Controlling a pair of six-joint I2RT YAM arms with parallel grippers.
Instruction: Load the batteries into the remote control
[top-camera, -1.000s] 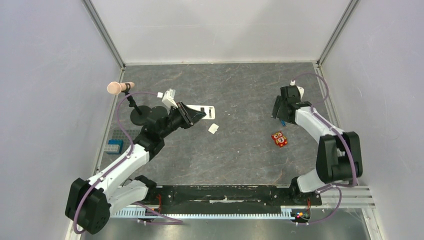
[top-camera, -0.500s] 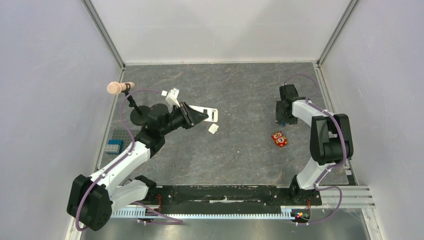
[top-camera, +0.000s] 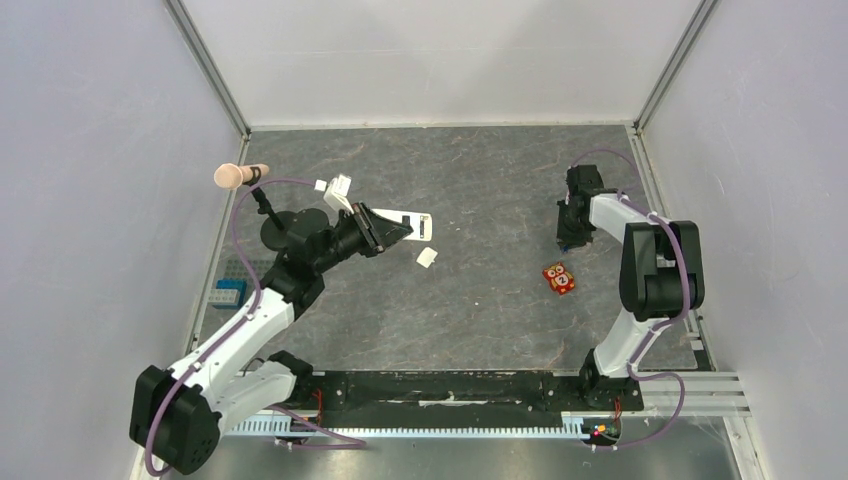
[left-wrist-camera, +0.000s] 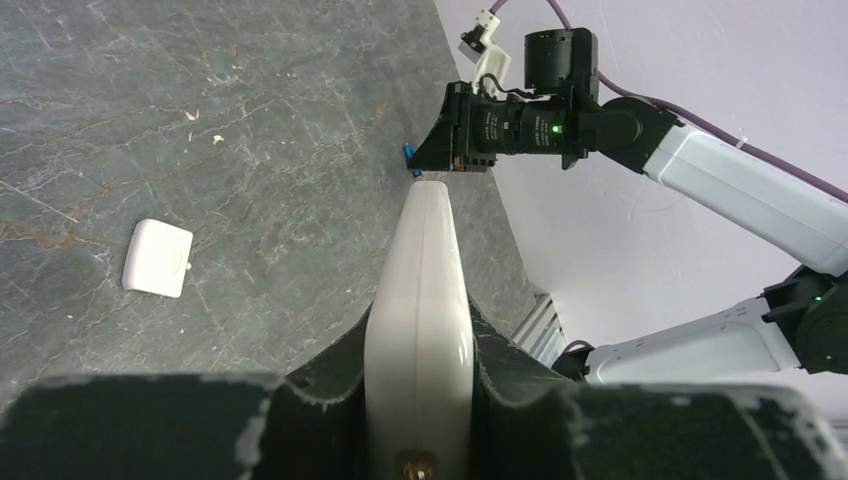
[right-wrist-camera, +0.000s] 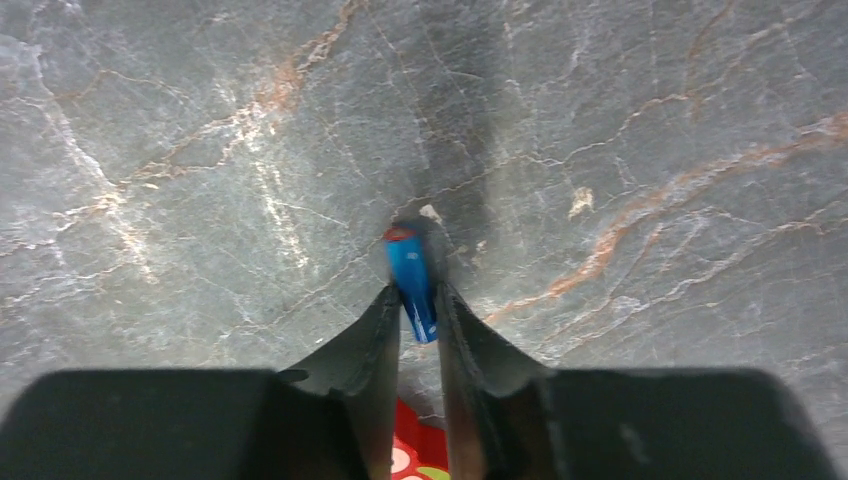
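Your right gripper (right-wrist-camera: 413, 305) has dropped to the tabletop (right-wrist-camera: 650, 150) and drawn its jaws in onto the blue battery (right-wrist-camera: 410, 268), now pinched between the fingertips. The right arm (top-camera: 655, 265) has folded upright behind it. Your left arm (top-camera: 250, 320) shifted slightly.

Both arms wear one livery: the left arm (top-camera: 250, 320), at seven o'clock in the overhead view, and the right arm (top-camera: 655, 290), at four o'clock, have smooth white link shells set between bulky black joint housings with rounded ends. A thin purple cable (top-camera: 237, 225) loops free along each arm. The left gripper (top-camera: 405, 230) and right gripper (top-camera: 564, 243) are matte black, and their fingers (right-wrist-camera: 372, 345) are tapering black blades with pale, scuffed edges. In the left wrist view, between one and two o'clock, a small green light (left-wrist-camera: 541, 128) glows on the right arm's black wrist.
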